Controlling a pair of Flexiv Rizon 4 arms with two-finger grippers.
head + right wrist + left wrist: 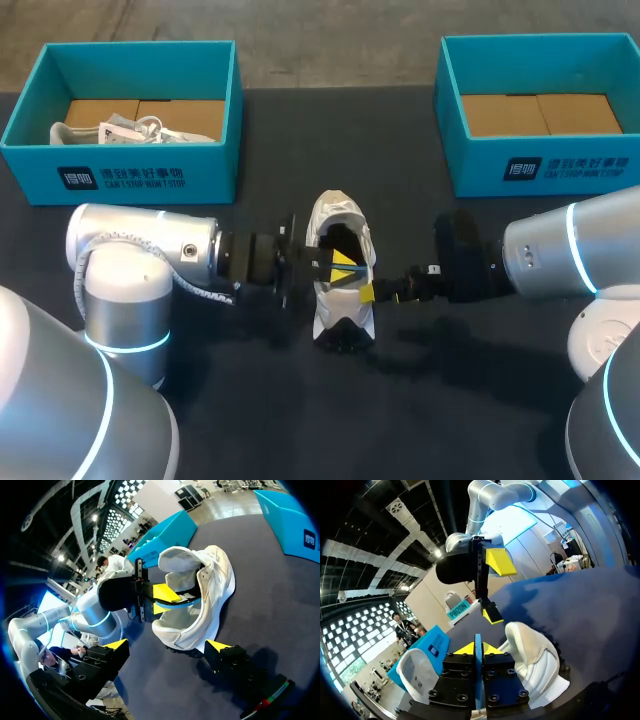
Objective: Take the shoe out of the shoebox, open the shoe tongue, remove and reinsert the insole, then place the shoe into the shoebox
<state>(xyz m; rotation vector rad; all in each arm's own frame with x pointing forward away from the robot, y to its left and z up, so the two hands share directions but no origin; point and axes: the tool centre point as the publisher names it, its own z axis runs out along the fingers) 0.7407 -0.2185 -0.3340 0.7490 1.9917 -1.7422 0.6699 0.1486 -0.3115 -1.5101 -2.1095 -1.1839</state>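
While the insole step is on, as I judge it, the left pincer (475, 649) pinches the blue-edged insole (182, 599) inside the white shoe (340, 215). Next it must slide the insole flat, out or in; I cannot tell which. The shoe sits on the table (480, 400), just ahead of the wide-open right pincer (167, 645).

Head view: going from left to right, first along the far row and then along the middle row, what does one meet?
Far row: left shoebox, with a second shoe inside → right shoebox. Middle row: left arm → shoe → right arm.
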